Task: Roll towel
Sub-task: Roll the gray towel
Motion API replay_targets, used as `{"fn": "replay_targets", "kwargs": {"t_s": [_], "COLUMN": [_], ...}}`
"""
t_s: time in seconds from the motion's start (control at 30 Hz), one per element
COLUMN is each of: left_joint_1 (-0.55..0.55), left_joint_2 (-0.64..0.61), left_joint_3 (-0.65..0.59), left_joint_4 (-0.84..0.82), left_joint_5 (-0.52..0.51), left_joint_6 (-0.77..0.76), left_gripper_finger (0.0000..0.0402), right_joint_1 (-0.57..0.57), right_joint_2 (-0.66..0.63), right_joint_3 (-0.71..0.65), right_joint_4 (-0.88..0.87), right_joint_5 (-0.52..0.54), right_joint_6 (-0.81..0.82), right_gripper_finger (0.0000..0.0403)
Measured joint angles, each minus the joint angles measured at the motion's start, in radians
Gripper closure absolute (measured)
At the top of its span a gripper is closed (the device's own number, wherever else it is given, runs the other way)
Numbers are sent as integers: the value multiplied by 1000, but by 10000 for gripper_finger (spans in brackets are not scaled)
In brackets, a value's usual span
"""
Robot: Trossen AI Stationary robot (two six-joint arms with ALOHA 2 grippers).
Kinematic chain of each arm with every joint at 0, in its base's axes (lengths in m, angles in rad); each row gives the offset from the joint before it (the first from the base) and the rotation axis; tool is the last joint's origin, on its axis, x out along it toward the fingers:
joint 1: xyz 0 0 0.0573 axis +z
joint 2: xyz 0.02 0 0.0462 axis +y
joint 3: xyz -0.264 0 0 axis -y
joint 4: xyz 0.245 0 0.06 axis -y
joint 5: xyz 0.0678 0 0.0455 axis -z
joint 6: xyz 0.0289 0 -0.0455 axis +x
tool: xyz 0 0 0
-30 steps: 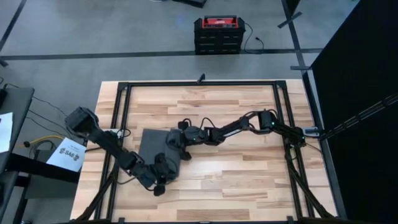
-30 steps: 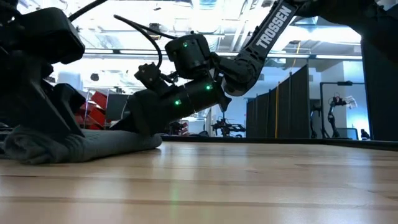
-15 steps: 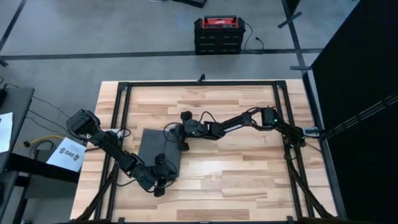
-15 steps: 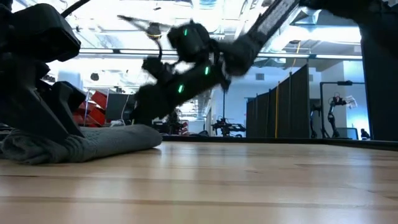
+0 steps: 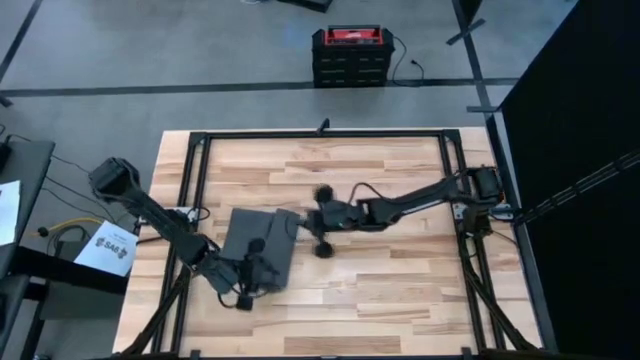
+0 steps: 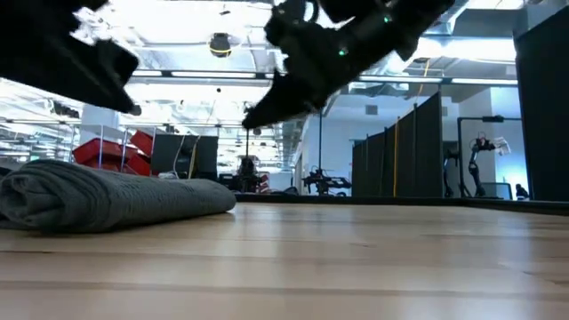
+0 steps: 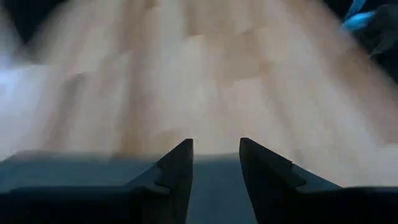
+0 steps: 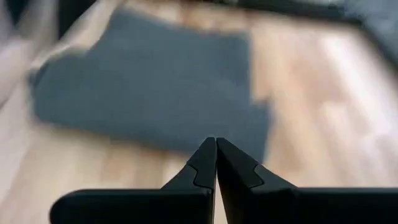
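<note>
The towel (image 5: 257, 243), a soft dark grey cloth lying as a folded slab with a rounded, bunched near edge, sits left of centre on the wooden bench (image 5: 400, 290). The left gripper (image 5: 245, 284), fingers spread a little, sits at its near edge and is the closer arm. The right gripper (image 5: 322, 225), fingers pressed together on nothing, is raised just right of it.

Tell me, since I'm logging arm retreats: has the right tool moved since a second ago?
Yes. In the high view the right tool has pulled off the towel toward the table frame's right rail, and now sits shut over bare wood.
</note>
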Motion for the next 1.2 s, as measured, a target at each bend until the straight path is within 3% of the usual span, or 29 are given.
{"fn": "replay_targets", "kwargs": {"t_s": [0.1,0.23,0.37,0.57,0.8,0.9,1.03,1.2], "left_joint_1": [69,170,236,288,396,425,442,451], "left_joint_2": [-41,-56,-30,57,332,420,444,390], "left_joint_3": [-20,-57,-120,-156,-110,-28,103,306], "left_joint_4": [-155,-219,-140,48,413,465,342,-9], "left_joint_5": [2,107,215,233,243,289,343,345], "left_joint_6": [-30,-95,-117,-129,-96,-29,35,174], "left_gripper_finger": [283,283,283,283,283,283,283,283], "right_joint_1": [16,16,15,20,63,61,45,49], "right_joint_2": [39,103,125,112,30,-9,-73,-157], "right_joint_3": [-53,-79,-80,-155,-328,-386,-464,-533], "right_joint_4": [52,93,108,98,207,203,197,166], "right_joint_5": [-14,-4,-7,-7,10,16,16,22], "right_joint_6": [31,54,74,100,124,136,132,151], "right_gripper_finger": [403,403,403,403,403,403,403,398]}}
